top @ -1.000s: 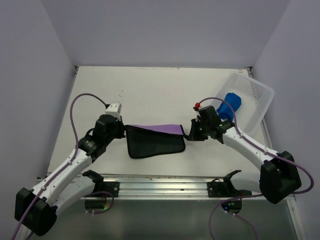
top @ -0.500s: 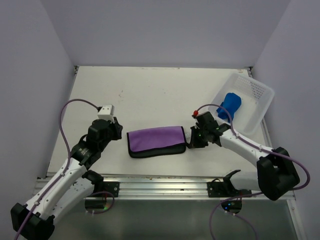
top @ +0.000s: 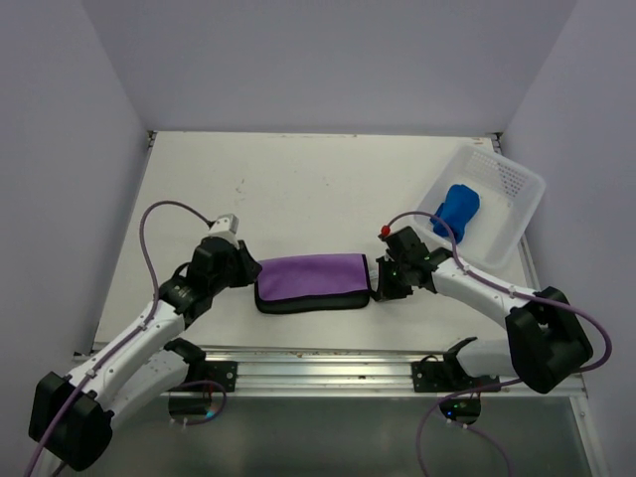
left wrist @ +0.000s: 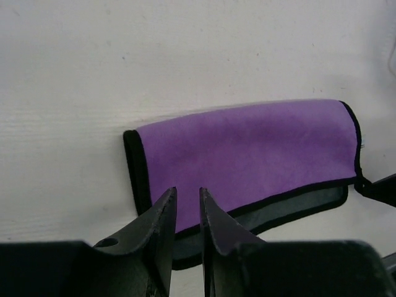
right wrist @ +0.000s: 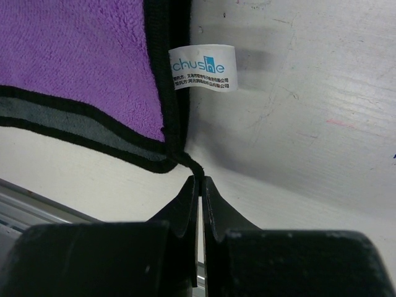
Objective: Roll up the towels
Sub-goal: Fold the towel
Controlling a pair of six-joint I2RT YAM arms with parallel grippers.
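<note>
Between my claws on the bench (top: 298,179) lies the purple towel (top: 313,282), folded, black-trimmed; its white tag (right wrist: 199,67) reads "chushe". My right claw (right wrist: 199,180) pinches its corner trim; my left claw (left wrist: 187,193) stands slightly apart over its edge.

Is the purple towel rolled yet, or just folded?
Folded, not rolled: the purple towel lies flat in two layers, a grey lower layer showing along its near edge.

white perf. basket (top: 514,177) at far-rt corner of table (top: 298,189) (set diagonally); metal rail (top: 328,360) along near edge
</note>
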